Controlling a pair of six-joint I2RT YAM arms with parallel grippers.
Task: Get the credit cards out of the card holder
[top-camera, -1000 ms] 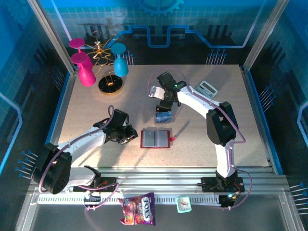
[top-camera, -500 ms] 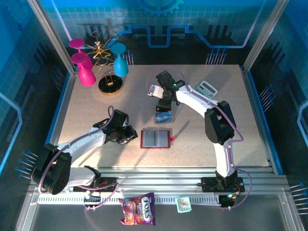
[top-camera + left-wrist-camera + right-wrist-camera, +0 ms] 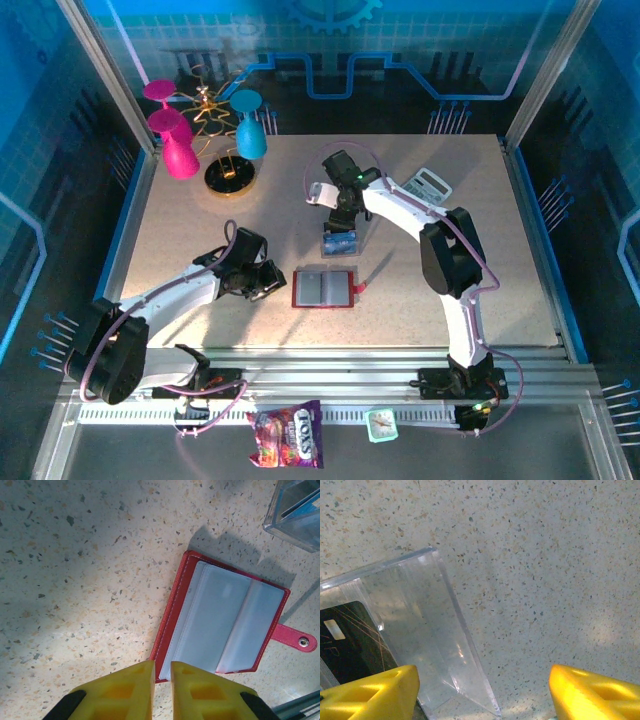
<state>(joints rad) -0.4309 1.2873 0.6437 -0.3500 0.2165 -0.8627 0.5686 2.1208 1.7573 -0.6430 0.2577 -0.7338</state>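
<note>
– So, which step is in hand on the speckled beige table (image 3: 200, 220)?

– I judge it is the pause between two cards. The red folding card holder (image 3: 225, 620) lies open and flat, with the grey pockets up. Just beyond it stands the clear plastic box (image 3: 345, 238). The right gripper (image 3: 484, 676) hangs over this box, its jaws wide and nothing between them.

– And the left gripper (image 3: 163, 667)?

– It is low at the holder's left edge, by one corner. Its yellow fingers are almost together, with only a thin slit between them and nothing in it.

– Where are the credit cards (image 3: 340, 243)?

– Those I can see are in the box beyond the holder. From above one is blue, and the right wrist shows a dark card with a chip (image 3: 350, 640).

– What does the next move need?

– I think the right gripper must come over the holder, narrow its jaws and pinch a thin card edge. The left one should press the holder so it does not slide.

– What is unclear?

– I cannot tell if the pockets hold any card. Both wrist views cut the box off. A small whitish piece (image 3: 320, 190) by the right gripper is too small to name. Only the little red snap tab (image 3: 295, 639) on the holder's right side is plain.
</note>
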